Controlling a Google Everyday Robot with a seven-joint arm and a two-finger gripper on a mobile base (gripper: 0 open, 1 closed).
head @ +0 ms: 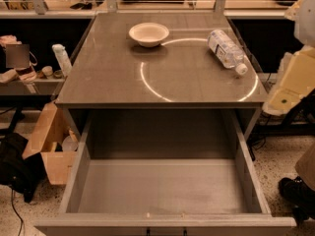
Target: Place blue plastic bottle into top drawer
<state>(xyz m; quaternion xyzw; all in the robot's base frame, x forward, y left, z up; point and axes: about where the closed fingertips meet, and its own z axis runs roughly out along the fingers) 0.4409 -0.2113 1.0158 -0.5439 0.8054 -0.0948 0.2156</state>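
Note:
The blue plastic bottle lies on its side at the back right of the grey table top, with its white cap pointing toward the front right corner. The top drawer is pulled wide open below the table's front edge, and its plain grey inside holds nothing. Only a cream-coloured part of my gripper shows at the right edge, beside the table's right side.
A white bowl stands at the back middle of the table. A slim white bottle and small items stand on a low shelf at the left. An open cardboard box stands on the floor left of the drawer. A black shoe is at the lower right.

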